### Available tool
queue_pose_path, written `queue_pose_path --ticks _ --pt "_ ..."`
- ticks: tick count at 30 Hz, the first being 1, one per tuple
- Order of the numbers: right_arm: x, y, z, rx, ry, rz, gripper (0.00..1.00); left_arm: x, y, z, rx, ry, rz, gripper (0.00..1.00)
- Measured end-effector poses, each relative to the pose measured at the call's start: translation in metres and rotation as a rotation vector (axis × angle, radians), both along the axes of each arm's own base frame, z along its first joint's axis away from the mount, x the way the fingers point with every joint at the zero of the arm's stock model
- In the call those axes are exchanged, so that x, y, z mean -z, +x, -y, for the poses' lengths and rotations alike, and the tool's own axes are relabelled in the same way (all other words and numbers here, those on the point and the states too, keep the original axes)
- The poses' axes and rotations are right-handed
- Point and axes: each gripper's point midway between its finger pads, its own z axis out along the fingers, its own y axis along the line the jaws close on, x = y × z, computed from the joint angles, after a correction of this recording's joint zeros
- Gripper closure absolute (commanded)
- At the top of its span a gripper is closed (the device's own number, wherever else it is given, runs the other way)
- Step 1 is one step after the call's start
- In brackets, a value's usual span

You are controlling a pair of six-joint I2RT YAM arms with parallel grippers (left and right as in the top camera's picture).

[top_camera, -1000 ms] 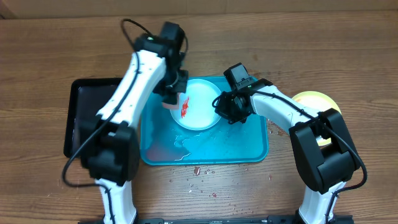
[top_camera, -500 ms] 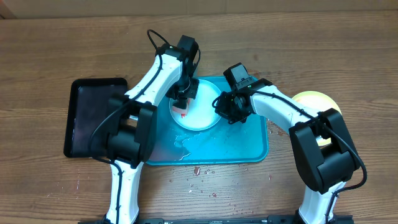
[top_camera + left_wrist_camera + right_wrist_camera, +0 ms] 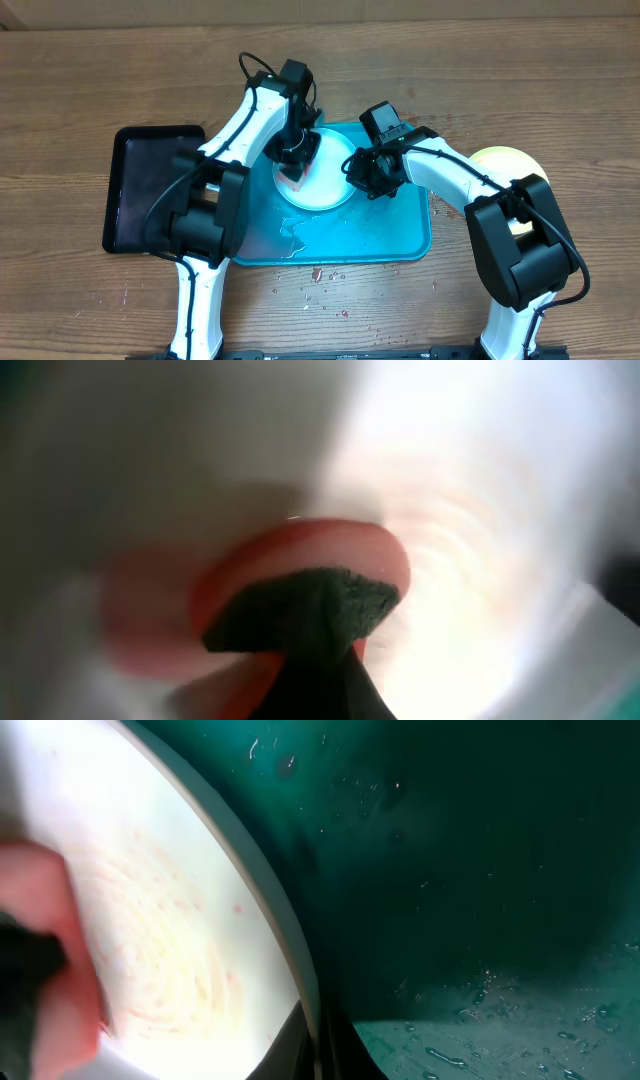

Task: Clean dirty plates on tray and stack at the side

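Observation:
A pale whitish-blue plate [image 3: 325, 180] lies at the back of the turquoise tray [image 3: 350, 240]. My left gripper [image 3: 297, 160] is shut on a pink sponge with a dark green pad [image 3: 300, 600] and presses it on the plate's left part [image 3: 480, 510]. Faint sauce streaks show on the plate [image 3: 170, 930]. My right gripper [image 3: 360, 172] is shut on the plate's right rim, one finger on each side of the edge [image 3: 318, 1035]. The sponge shows at the left of the right wrist view [image 3: 40, 920]. A yellow-green plate [image 3: 500, 158] sits on the table to the right, partly under my right arm.
A black tray [image 3: 150, 190] lies left of the turquoise tray. Water pools on the turquoise tray's floor [image 3: 295, 235] and beads on it in the right wrist view [image 3: 500, 1010]. Red crumbs [image 3: 318, 274] dot the wooden table in front of the tray.
My left gripper has moved right with the sponge, from the plate's left edge onto the plate, and now covers the red smear. The right arm has not moved.

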Motion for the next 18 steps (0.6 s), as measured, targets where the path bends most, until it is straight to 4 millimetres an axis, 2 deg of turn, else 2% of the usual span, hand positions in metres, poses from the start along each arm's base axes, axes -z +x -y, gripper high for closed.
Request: queue_pose_path --ticks 3,8,13,18 --pt "0.000 0.000 0.000 0.000 0.000 0.001 0.96 0.000 -0.011 0.013 0.060 -0.088 -0.041 0.96" --pt "0.000 0.000 0.000 -0.001 0.000 0.001 0.96 0.002 -0.008 0.015 0.042 -0.092 -0.032 0.96" --pt "0.001 0.002 -0.003 -0.011 0.011 0.011 0.96 0.005 -0.001 0.002 -0.186 0.128 0.019 0.96" --pt "0.001 0.001 -0.011 -0.027 0.031 0.011 0.96 0.003 0.003 -0.020 -0.355 0.337 0.094 0.96"
